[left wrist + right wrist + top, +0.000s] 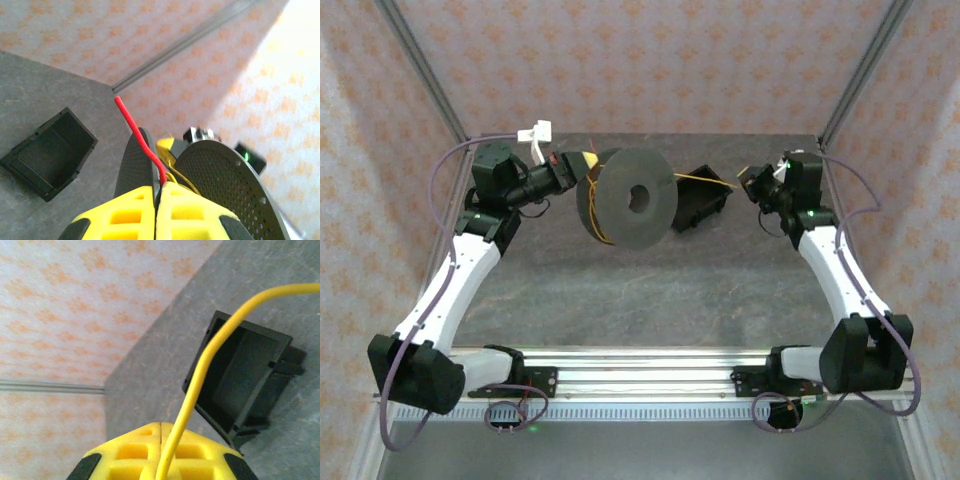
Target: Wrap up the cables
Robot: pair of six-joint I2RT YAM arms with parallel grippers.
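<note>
Spool (628,197) left of box (700,208); cable (705,179) runs above box.

A dark grey spool (630,205) is held up on edge by the left gripper over the middle of the grey table (650,300), its round face with a centre hole turned toward the near side. From the left wrist view, its flanges (225,185) are perforated with fine holes. Just to its right lies an open black box (700,207), rectangular, resting on the table (30,90) with its hollow side (50,152) showing. Small tabs stick out from one end of the box (245,385). Orange-patterned walls (640,60) enclose the table, with metal posts (420,70) at the corners and a metal rail (650,362) along the near edge.
</note>
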